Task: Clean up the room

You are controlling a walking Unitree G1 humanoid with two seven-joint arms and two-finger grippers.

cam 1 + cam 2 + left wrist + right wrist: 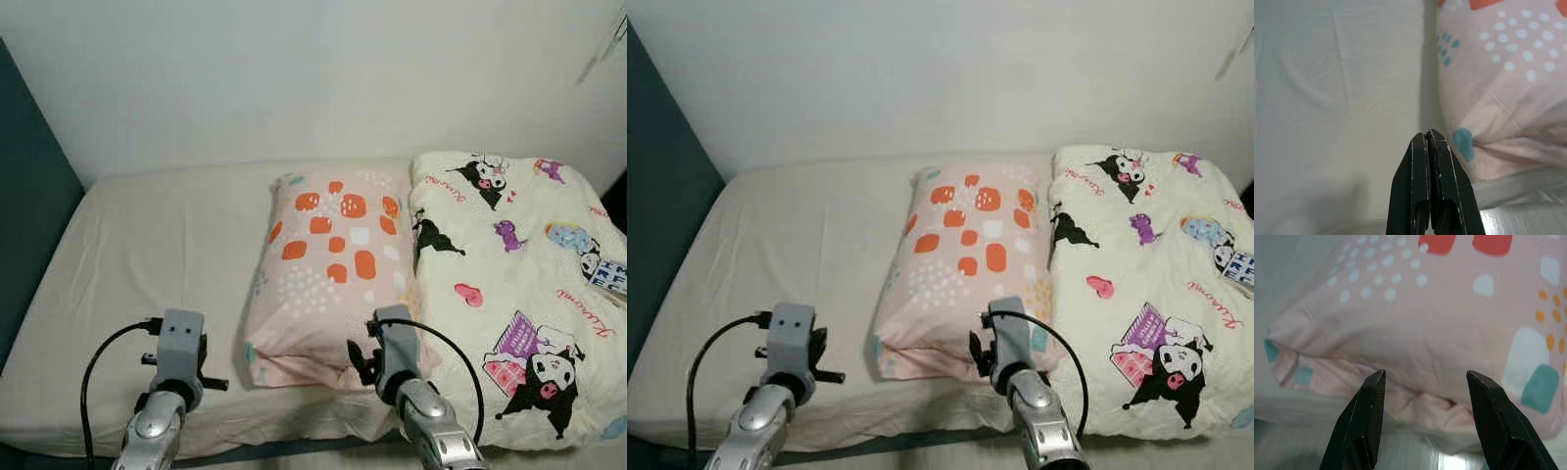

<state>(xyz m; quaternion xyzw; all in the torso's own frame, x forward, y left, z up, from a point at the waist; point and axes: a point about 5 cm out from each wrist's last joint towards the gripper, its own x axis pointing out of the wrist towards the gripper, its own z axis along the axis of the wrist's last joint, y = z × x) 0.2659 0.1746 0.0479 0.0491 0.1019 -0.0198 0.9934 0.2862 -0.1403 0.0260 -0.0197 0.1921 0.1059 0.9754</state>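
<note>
The pink pillow (333, 279) lies on the bed (157, 264), just beside the cartoon-print quilt (519, 284). The right gripper (1425, 382), fingers spread, hangs at the pillow's near edge. The left gripper (1429, 139), fingers pressed together, hovers over bare sheet beside the pillow's near corner.

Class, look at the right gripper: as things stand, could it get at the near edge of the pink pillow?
Probably yes. The right gripper is open and faces the pink pillow at its near edge, with nothing between them. The left gripper is shut beside it.
</note>
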